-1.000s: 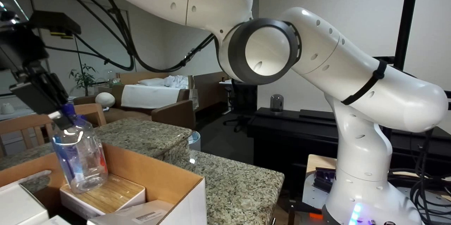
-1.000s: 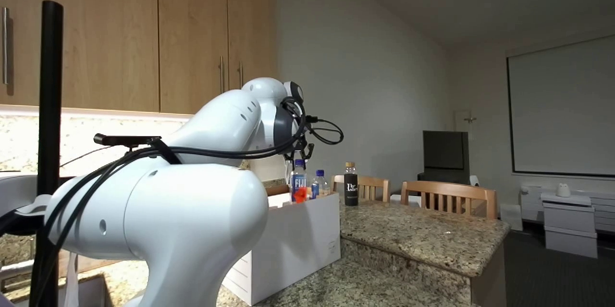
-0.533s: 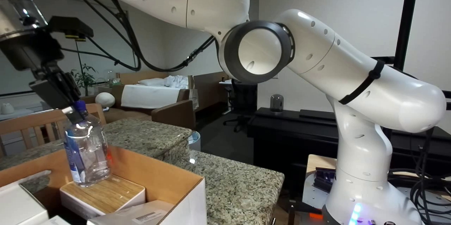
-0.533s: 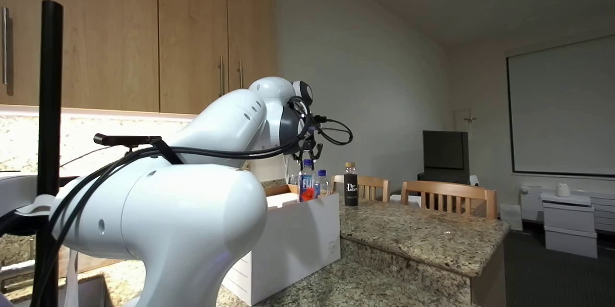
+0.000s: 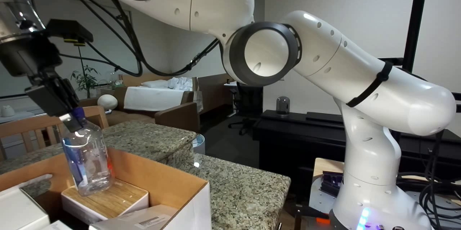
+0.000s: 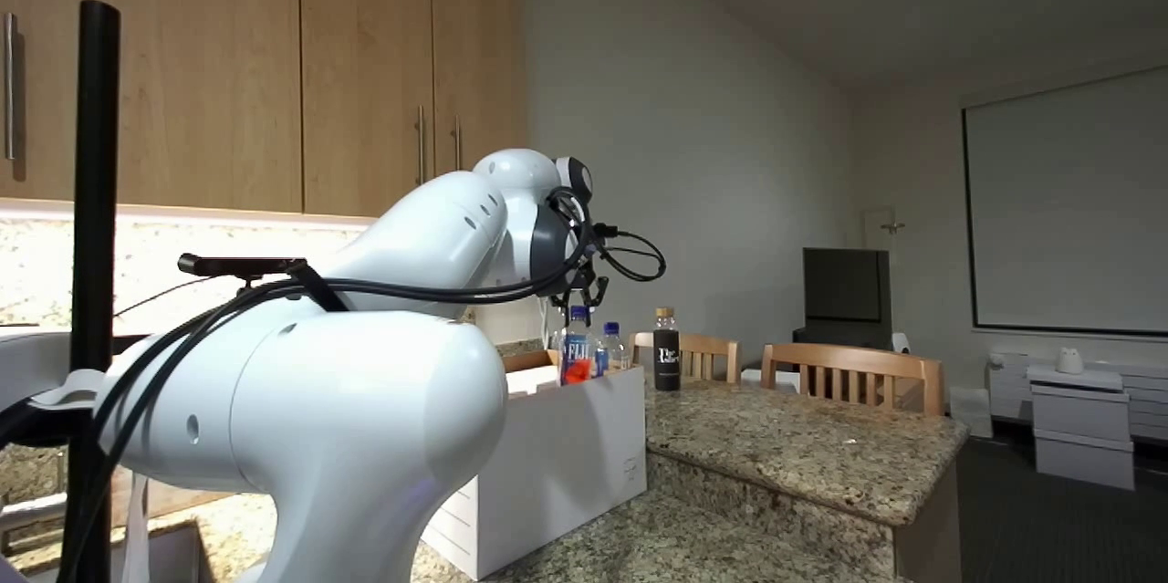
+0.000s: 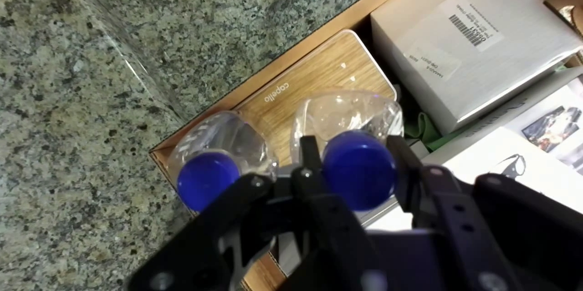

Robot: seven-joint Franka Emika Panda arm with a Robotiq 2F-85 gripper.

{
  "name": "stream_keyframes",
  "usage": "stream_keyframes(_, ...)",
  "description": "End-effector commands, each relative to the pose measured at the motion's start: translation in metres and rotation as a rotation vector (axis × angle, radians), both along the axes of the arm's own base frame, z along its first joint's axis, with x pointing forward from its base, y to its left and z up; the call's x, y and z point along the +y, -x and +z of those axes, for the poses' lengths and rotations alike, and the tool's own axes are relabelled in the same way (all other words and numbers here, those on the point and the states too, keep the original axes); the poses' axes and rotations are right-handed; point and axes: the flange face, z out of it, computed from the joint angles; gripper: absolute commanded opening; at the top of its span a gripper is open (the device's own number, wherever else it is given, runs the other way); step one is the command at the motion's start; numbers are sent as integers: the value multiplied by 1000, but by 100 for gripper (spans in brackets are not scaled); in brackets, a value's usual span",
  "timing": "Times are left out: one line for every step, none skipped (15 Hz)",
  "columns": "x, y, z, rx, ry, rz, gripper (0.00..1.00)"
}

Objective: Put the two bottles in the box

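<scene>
My gripper point(image 7: 353, 150) is closed around the blue cap of a clear bottle point(image 7: 346, 104), one finger on each side. In an exterior view this bottle point(image 5: 88, 161) hangs slightly tilted from the gripper point(image 5: 74, 121), with its base at the wood-topped carton; I cannot tell whether it touches. The other bottle point(image 7: 223, 145), also clear with a blue cap, stands in the corner of the box point(image 7: 291, 58) beside it. It also shows in an exterior view point(image 6: 613, 350) behind the box's white outer wall point(image 6: 566, 446); in another exterior view it is mostly hidden behind the held bottle.
Inside the box are a wood-topped carton point(image 7: 319, 70), a white labelled carton point(image 7: 473, 40) and a flat white package point(image 7: 510, 159). A black bottle with a cork-coloured cap point(image 6: 666, 350) stands on the raised granite counter point(image 6: 803, 428). Wooden chairs point(image 6: 853, 359) stand behind it.
In an exterior view the gripper and held bottle move right and slightly up, then a little left and down over the last half second. The grip stays closed. The other bottle stays in place.
</scene>
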Motion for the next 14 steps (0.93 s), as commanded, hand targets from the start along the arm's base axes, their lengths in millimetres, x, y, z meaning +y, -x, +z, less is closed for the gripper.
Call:
stream_keyframes(4, 0, -4, 7, -22, -9, 17)
stream_keyframes(4, 0, -5, 10, -22, -11, 17)
stream_keyframes(4, 0, -6, 14, -19, -14, 17)
stream_keyframes(3, -1, -7, 18, -22, -18, 17)
stream_keyframes(3, -1, -9, 20, -21, -20, 65)
stream_keyframes(3, -2, -10, 21, -21, -22, 66)
stream_keyframes(3, -2, -11, 21, -21, -22, 71)
stream_keyframes(3, -2, -10, 20, -19, -23, 78)
stream_keyframes(3, -2, -10, 20, -19, -23, 84)
stream_keyframes(3, -1, -10, 21, -19, -22, 91)
stream_keyframes(3, -1, -10, 21, -19, -22, 97)
stream_keyframes(3, -1, -10, 21, -19, -22, 100)
stream_keyframes(3, -1, -10, 21, -18, -22, 100)
stream_keyframes(3, -1, -10, 21, -18, -21, 100)
